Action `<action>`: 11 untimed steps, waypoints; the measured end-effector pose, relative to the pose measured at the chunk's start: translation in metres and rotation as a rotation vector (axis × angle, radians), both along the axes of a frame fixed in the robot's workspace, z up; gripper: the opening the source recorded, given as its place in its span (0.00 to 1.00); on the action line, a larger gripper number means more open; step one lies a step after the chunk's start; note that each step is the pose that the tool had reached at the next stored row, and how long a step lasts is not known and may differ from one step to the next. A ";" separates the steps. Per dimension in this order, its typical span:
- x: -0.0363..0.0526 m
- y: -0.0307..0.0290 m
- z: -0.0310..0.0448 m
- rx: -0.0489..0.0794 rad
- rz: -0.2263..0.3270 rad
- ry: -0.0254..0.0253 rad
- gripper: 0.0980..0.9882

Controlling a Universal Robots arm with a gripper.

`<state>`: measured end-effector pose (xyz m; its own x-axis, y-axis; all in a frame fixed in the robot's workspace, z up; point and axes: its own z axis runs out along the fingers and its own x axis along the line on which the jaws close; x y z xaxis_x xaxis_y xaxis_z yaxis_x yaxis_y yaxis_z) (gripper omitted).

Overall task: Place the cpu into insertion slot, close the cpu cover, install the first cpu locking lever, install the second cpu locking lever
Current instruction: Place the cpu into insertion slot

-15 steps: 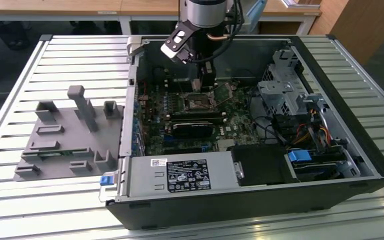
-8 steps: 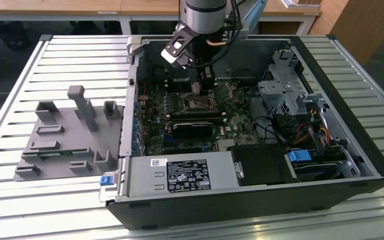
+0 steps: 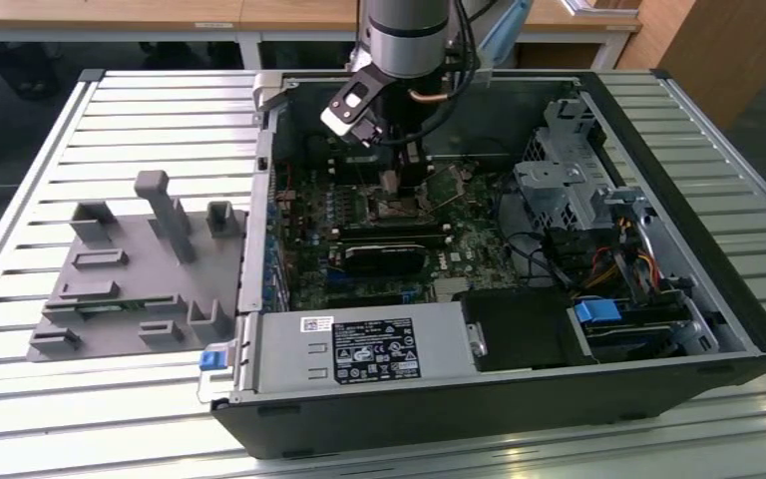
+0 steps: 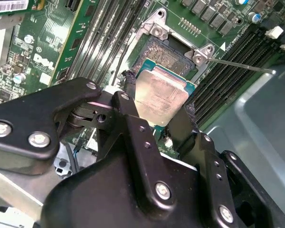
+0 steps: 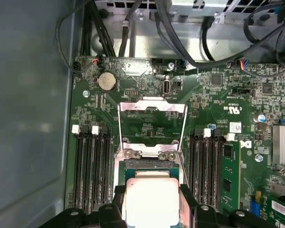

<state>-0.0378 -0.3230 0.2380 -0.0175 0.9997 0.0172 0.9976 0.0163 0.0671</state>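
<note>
Slatted metal worktop carries an open computer case with the motherboard inside. The pincer pinches the cpu by two opposite edges just over the near side of the insertion slot; chip not seated, slot bed bare. Looks like step one, placing, with the cpu cover flipped open; seating likely calls for squaring the chip to the socket rim and lowering it flat.

Jaws low inside open computer case
</note>
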 end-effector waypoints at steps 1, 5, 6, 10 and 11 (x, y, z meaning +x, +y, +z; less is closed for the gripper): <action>-0.0004 0.0000 -0.0011 0.000 0.000 0.0000 0.48; -0.0016 0.0000 -0.0058 -0.001 0.000 0.0002 0.48; -0.0019 0.0000 -0.0071 -0.001 -0.001 0.0001 0.48; -0.0024 0.0000 -0.0134 -0.001 -0.002 0.0002 0.48; -0.0026 0.0001 -0.0148 -0.001 -0.002 0.0001 0.48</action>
<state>-0.0404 -0.3229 0.2232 -0.0155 0.9997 0.0161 0.9977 0.0144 0.0669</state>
